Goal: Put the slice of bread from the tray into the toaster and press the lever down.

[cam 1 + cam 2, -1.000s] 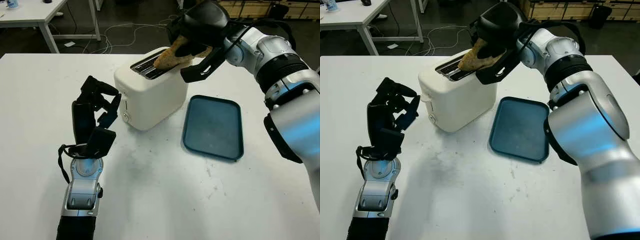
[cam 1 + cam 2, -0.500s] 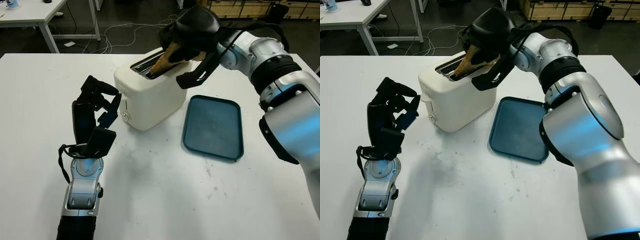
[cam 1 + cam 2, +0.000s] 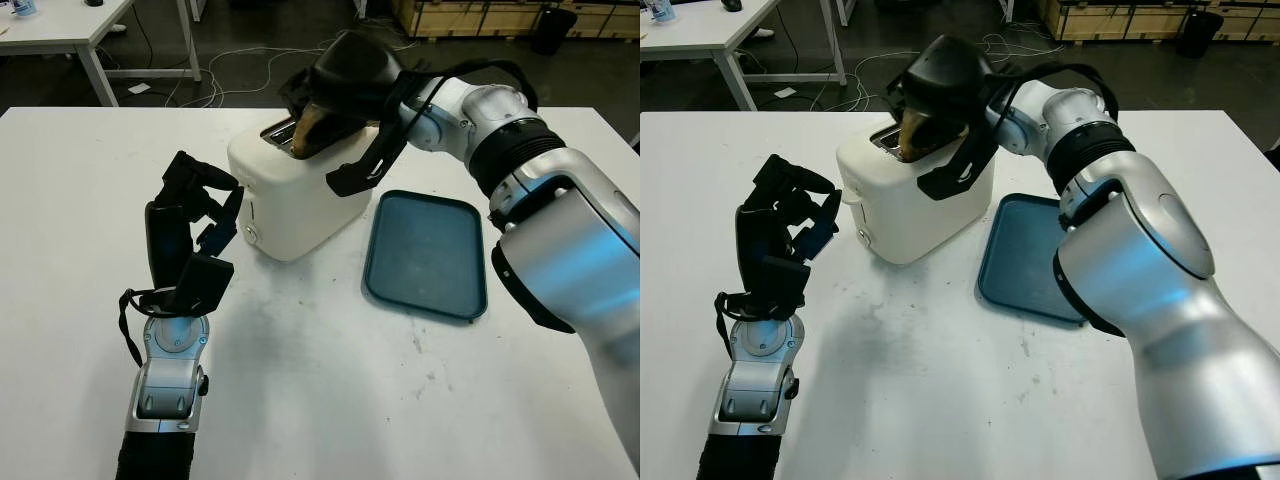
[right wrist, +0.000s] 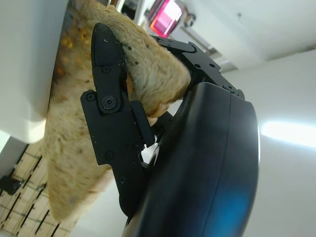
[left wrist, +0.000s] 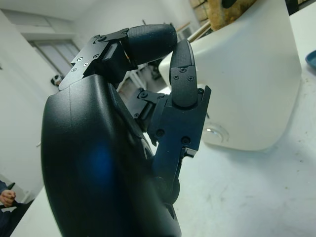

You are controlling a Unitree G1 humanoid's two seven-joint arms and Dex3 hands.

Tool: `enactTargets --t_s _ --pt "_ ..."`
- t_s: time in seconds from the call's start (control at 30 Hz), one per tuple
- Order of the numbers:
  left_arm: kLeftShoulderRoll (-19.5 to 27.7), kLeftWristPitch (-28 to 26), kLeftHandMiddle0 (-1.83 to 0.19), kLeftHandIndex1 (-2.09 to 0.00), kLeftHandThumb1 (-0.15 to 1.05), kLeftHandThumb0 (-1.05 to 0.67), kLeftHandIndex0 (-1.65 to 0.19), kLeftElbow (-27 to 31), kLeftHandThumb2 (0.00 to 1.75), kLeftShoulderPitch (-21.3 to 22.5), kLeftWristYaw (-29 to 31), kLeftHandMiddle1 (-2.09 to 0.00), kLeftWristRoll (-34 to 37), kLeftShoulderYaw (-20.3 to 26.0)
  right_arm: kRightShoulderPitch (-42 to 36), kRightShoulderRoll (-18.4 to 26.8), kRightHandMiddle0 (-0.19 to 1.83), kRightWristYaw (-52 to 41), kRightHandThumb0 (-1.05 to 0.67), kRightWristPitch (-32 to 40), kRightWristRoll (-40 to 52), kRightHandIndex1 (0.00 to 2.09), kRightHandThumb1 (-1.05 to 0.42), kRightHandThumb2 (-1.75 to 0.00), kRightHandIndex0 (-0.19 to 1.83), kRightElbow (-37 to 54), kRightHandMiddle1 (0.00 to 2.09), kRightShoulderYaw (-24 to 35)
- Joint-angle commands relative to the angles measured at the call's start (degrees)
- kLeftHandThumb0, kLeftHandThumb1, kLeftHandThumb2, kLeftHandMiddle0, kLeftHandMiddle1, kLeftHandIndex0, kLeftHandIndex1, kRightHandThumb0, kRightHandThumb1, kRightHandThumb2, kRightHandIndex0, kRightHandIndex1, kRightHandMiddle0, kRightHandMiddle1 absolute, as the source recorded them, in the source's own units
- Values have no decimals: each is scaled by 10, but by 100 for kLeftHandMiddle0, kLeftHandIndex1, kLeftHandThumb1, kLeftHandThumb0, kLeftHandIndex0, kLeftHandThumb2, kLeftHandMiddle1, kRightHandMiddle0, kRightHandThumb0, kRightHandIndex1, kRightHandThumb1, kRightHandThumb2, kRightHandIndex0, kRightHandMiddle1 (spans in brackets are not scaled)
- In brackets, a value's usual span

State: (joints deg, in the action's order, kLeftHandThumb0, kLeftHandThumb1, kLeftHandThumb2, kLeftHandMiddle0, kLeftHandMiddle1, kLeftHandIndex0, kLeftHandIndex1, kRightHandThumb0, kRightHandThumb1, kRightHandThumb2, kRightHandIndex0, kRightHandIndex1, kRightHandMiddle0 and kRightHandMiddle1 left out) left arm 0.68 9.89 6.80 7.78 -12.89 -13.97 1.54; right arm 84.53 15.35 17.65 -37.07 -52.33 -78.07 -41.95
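Bread slice (image 4: 74, 148), tan with a browned crust, sits clamped in the right hand (image 3: 345, 85), whose black fingers (image 4: 111, 123) press against its face in the right wrist view. That hand hangs over the top of the white toaster (image 3: 300, 195), and the slice's lower edge is at the slot (image 3: 280, 130), partly inside it, while the rest stands tilted above the toaster's top under the hand's black shell. The silver right arm reaches in from the right side of the table, passing above the far corner of the tray.

Just right of the toaster lies the dark teal tray (image 3: 428, 255), flat on the white table (image 3: 350, 400), close beside the toaster's right wall but apart from it. A round knob (image 3: 251, 233) shows on the toaster's near left face.

On the near left stands the left hand (image 3: 188, 235), raised upright above its silver wrist, its fingers (image 5: 180, 79) curled in on themselves and holding nothing. It is just beside the toaster's left end without touching it.
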Motion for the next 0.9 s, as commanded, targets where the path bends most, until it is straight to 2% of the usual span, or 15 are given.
enactTargets --t_s 0.0,0.1,0.2,0.23,0.27,0.3,0.37,0.4,0.47,0.5,0.57,0.87 --pt "-2 4 -79 -170 92 -35 -53 5 47 3 0 -175 4 0 9 -7 88 -6 -59 -7 -3 175 -92 -47 116 4 175 -3" --pt "-1 0 -78 -170 92 -36 -52 7 47 1 -1 -175 3 0 10 -6 89 -13 -61 -2 -7 175 -92 -42 115 3 172 -8" --pt "0 1 -79 -170 92 -36 -52 5 46 1 -2 -175 3 0 9 -5 86 -33 -72 7 -9 167 -92 -25 99 0 145 -15" --pt "0 1 -79 -170 92 -36 -53 5 46 1 -2 -175 1 0 10 -4 81 -49 -76 11 -11 152 -92 -19 88 -1 127 -19" --pt "0 1 -79 -170 92 -36 -53 5 46 1 -2 -175 0 0 13 -3 75 -69 -79 15 -14 127 -92 -13 75 -2 102 -24" --pt "1 0 -79 -170 92 -36 -53 5 46 1 -2 -175 -1 -1 16 -1 67 -84 -84 18 -16 94 -92 -7 58 -2 67 -28" --pt "1 1 -79 -170 92 -36 -53 5 46 1 -1 -175 0 -1 23 5 58 -95 -87 23 -26 67 -92 -4 38 -1 33 -40" --pt "2 2 -79 -170 92 -35 -53 4 46 2 0 -175 1 -1 26 8 53 -94 -87 24 -28 61 -92 -4 30 0 25 -43" --pt "3 5 -80 -171 92 -34 -53 3 46 2 2 -175 1 -1 29 14 49 -79 -85 26 -37 60 -90 -2 19 1 15 -50" --pt "4 5 -80 -171 92 -34 -53 3 47 2 2 -175 1 -2 31 17 47 -71 -85 27 -42 68 -89 -1 9 2 9 -54" --pt "3 6 -80 -172 92 -34 -52 1 47 3 2 -175 2 -2 37 22 44 -63 -84 31 -49 71 -89 0 2 2 5 -60" --pt "4 7 -82 -173 92 -34 -53 -2 45 5 2 -175 1 -3 79 43 33 -59 -84 49 -54 43 -88 0 0 5 0 -55"
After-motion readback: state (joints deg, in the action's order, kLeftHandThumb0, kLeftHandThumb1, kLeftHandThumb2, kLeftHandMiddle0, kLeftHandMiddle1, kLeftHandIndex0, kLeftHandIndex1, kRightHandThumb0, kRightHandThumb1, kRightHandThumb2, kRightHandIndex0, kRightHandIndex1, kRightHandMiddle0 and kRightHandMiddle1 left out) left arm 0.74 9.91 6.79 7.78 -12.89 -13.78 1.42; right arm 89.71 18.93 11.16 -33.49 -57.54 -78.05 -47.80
